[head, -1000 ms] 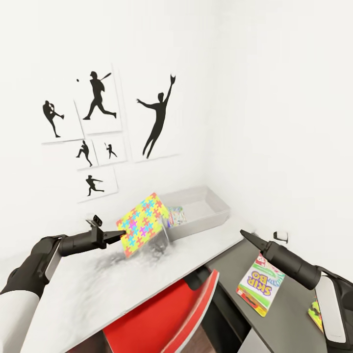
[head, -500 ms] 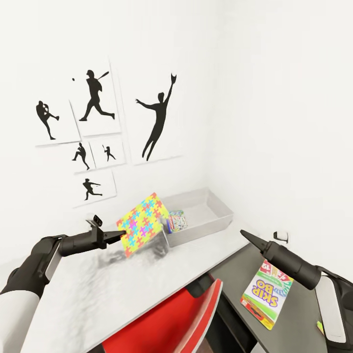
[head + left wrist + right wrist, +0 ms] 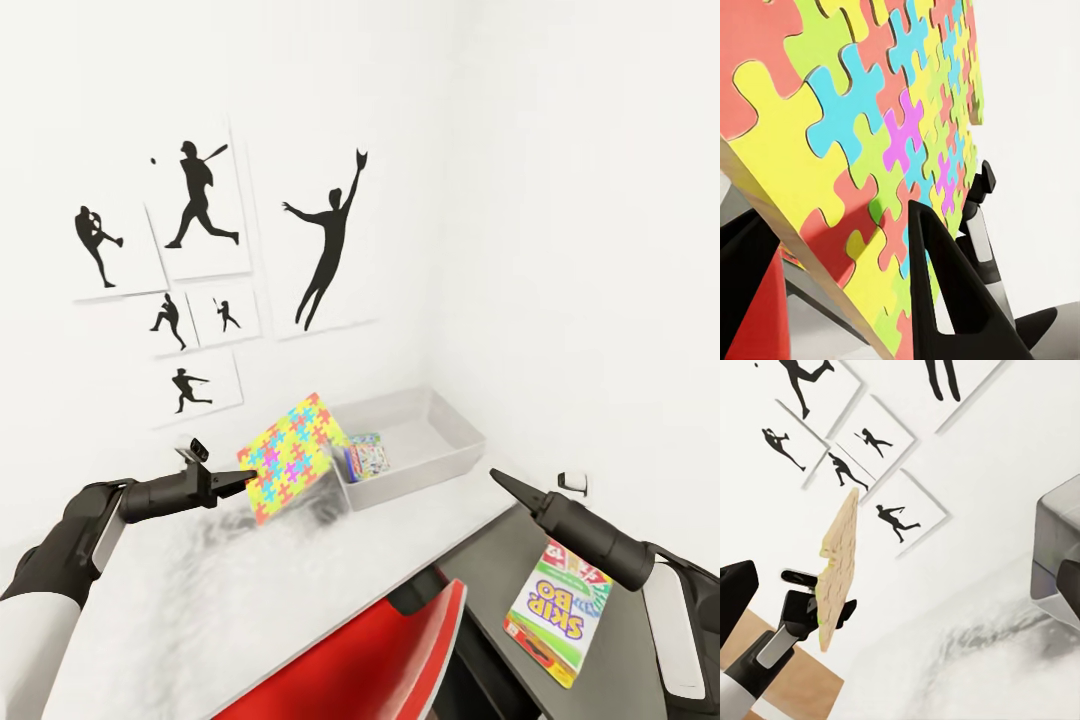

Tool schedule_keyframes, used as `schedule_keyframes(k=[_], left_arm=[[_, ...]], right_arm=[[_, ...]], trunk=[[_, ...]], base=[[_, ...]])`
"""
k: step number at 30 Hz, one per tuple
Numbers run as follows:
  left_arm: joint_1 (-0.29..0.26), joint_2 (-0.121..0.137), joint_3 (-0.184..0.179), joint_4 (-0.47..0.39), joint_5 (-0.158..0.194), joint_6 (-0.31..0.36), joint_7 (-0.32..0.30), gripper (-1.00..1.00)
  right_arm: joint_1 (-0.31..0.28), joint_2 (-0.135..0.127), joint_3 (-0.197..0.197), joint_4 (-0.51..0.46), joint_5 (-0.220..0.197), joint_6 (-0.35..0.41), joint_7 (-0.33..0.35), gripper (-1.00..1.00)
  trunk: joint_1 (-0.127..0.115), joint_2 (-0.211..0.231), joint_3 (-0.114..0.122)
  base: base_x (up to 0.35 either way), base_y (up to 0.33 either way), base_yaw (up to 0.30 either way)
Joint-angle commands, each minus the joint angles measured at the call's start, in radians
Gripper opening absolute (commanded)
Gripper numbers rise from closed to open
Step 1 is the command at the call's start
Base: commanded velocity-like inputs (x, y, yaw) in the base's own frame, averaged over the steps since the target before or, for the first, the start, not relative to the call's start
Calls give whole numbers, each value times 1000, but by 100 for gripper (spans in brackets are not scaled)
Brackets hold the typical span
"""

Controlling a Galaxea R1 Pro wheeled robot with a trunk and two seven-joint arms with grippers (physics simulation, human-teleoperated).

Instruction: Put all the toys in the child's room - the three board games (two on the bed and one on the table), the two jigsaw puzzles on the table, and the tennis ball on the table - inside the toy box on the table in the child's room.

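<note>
My left gripper (image 3: 245,478) is shut on the lower corner of a jigsaw puzzle (image 3: 295,455), a thin board of bright interlocking pieces. It hangs tilted above the pale table top (image 3: 200,600), just short of the toy box (image 3: 455,450). The left wrist view shows the board (image 3: 870,135) close up, with a dark finger (image 3: 937,285) across it. A small colourful box (image 3: 366,457) lies inside the grey toy box. My right gripper (image 3: 497,478) hovers open over the dark desk top (image 3: 490,560), above a Skip-Bo game box (image 3: 558,612).
A red-and-white chair (image 3: 370,660) is pushed under the desk in front of me. Black silhouette posters (image 3: 200,200) hang on the white wall behind. The toy box sits in the corner where two walls meet. A small camera on my right gripper shows at right.
The whole view has shifted: the toy box and Skip-Bo box sit further right in the picture. Both arms hold the same pose, and the puzzle stays gripped.
</note>
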Motion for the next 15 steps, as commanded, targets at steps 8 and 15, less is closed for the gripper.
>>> schedule_keyframes(k=[8, 15], left_arm=[[-1, -1, 0, 0, -1, 10, -4, -100], [-1, -3, -2, 0, -1, 10, -4, -100]], right_arm=[[-1, -1, -1, 0, 0, 4, 3, 100], [-1, 0, -2, 1, 6, 5, 1, 100]], trunk=[[1, -2, -2], [1, -2, -2]], base=[[95, 49, 0], [18, 6, 0]])
